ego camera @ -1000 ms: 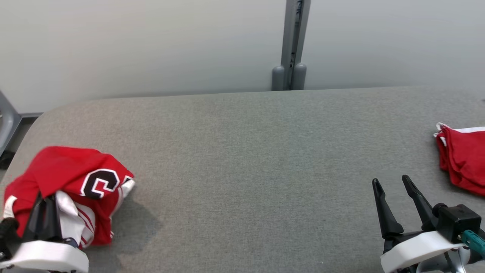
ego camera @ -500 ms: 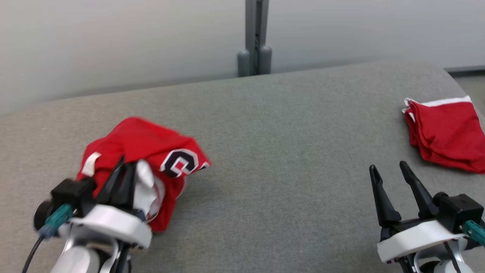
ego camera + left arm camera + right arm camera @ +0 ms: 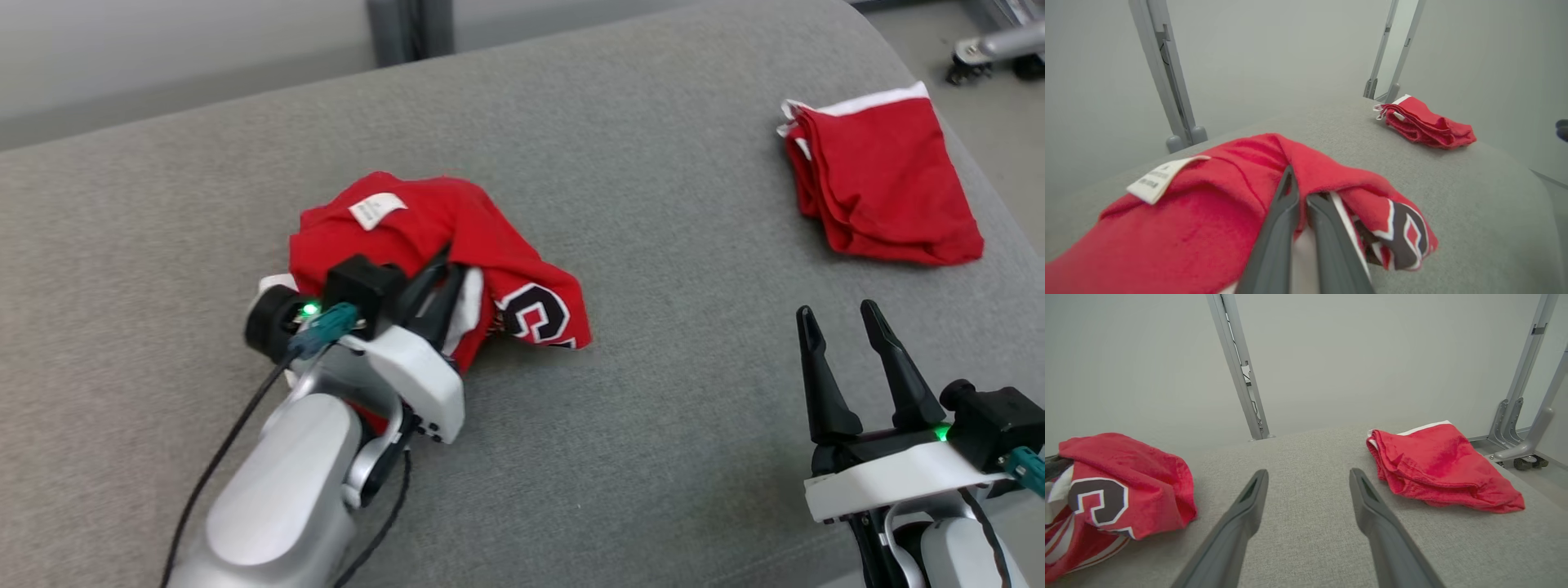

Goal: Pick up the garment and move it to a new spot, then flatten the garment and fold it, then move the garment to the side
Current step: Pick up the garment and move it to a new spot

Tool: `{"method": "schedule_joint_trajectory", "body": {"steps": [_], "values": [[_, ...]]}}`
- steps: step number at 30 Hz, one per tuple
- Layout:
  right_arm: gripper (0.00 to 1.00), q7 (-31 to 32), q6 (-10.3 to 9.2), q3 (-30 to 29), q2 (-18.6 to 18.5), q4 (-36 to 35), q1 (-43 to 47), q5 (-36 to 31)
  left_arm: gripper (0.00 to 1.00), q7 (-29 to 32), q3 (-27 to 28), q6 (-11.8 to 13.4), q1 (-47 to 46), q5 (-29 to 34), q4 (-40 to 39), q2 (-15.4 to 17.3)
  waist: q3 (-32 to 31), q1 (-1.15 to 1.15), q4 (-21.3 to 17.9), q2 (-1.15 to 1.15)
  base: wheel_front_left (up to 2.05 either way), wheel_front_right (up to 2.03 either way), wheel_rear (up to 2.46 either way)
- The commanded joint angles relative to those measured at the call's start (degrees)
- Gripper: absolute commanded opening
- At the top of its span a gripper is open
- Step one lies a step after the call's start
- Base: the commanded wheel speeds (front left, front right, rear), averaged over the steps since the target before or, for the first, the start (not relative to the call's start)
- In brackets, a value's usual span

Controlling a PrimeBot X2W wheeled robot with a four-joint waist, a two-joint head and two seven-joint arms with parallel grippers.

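The garment [image 3: 424,220] is a crumpled red jersey with a black-and-white letter and a white tag, bunched near the middle-left of the grey table [image 3: 669,269]. My left gripper [image 3: 454,261] is shut on a fold of it, with red cloth draped over both fingers. The left wrist view shows the garment [image 3: 1216,192] wrapped around my left gripper [image 3: 1300,188], its printed corner hanging down to the table. My right gripper [image 3: 836,309] stands open and empty at the lower right, apart from the cloth. In the right wrist view my right gripper [image 3: 1308,473] points at bare table, the garment [image 3: 1126,477] to its left.
A second red garment [image 3: 882,188], folded with a white edge, lies near the table's far right corner; it is also in the wrist views [image 3: 1425,122] [image 3: 1433,465]. A grey post [image 3: 408,24] stands behind the table. A wheeled metal base [image 3: 988,49] sits on the floor past the right edge.
The head camera has turned, shifting the whole picture. My left gripper has carried the garment from the table's left end toward its middle, closer to the folded one. The right gripper stays open.
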Motion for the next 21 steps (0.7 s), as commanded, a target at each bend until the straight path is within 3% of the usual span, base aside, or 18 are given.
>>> {"method": "schedule_joint_trajectory", "body": {"steps": [1, 3, 4, 5, 8, 14, 21], "values": [[1.00, -0.6, 0.00, -0.1, -0.2, 0.5, -0.8, 0.3, 0.00, -0.2, -0.6, -0.6, -1.3, 0.4, 1.5, -0.4, 2.2, 0.00, -2.3, 0.00, 0.00, 0.00, 0.00], [1.00, -1.4, 0.00, 0.0, -0.2, 1.6, -1.1, 0.8, 0.00, -0.5, -2.0, -2.0, -2.7, -0.1, 6.4, -1.9, 2.5, 0.00, -2.9, 0.00, 0.00, 0.00, 0.00], [1.00, -1.7, 0.00, 0.1, -0.2, 2.0, -1.2, 0.8, 0.46, -0.9, -2.2, -2.4, -3.0, -0.5, 7.7, -2.3, 2.4, 0.00, -3.0, 0.00, 0.00, 0.00, 0.00], [1.00, -1.8, 0.00, 0.0, -0.2, 2.4, -1.2, 0.8, 1.00, -1.2, -2.7, -2.8, -3.2, -0.6, 8.9, -2.6, 2.3, 0.00, -3.0, 0.00, 0.00, 0.00, 0.00], [1.00, -2.1, 0.00, -0.5, -0.2, 3.0, -1.0, 0.4, 1.00, -2.8, -3.7, -3.7, -3.3, -1.0, 11.0, -3.4, 1.4, 0.00, -2.2, 0.00, 0.00, 0.00, 0.00], [1.00, -1.2, 0.00, -1.2, -0.2, 3.8, -0.1, -1.0, 1.00, -7.2, -3.0, -3.0, 0.6, -2.2, 10.8, -3.5, -2.4, 0.00, 1.5, 0.00, 0.00, 0.00, 0.00], [1.00, 1.1, 0.00, -2.4, -0.2, 2.7, 1.6, -3.1, 1.00, -11.2, 2.6, 1.7, 6.9, -5.1, 6.2, -0.6, -6.8, 0.00, 6.7, 0.00, 0.00, 0.00, 0.00]]}}
